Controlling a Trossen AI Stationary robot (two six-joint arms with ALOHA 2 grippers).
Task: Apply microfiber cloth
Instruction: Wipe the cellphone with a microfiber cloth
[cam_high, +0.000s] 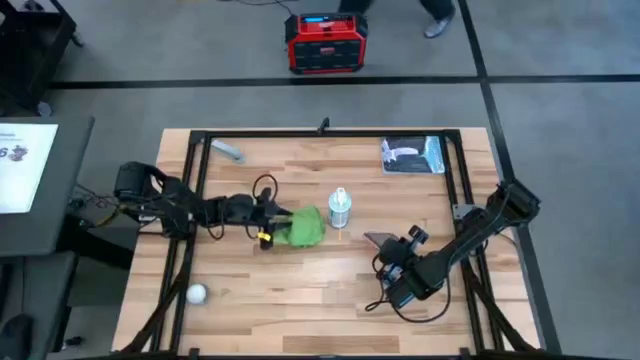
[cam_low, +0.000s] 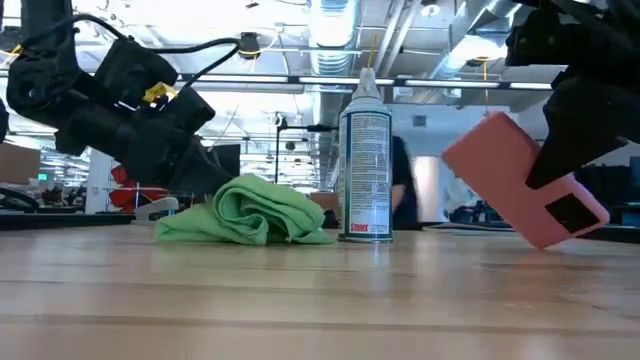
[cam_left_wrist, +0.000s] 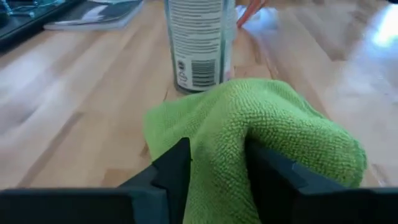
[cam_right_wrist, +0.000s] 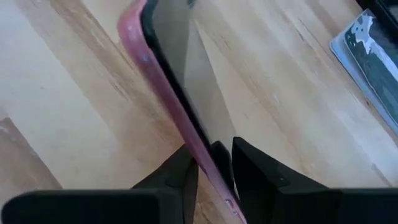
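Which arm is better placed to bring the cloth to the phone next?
Left. The left gripper is shut on the microfiber cloth beside the spray can, while the right gripper is occupied holding the pink-cased phone tilted.

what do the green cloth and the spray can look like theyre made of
The microfiber cloth looks like soft, matte fabric: a nubby looped pile shows in the left wrist view, and it bunches in folds. The spray can seems metal with a glossy printed label, judging by its sheen; that stays a guess.
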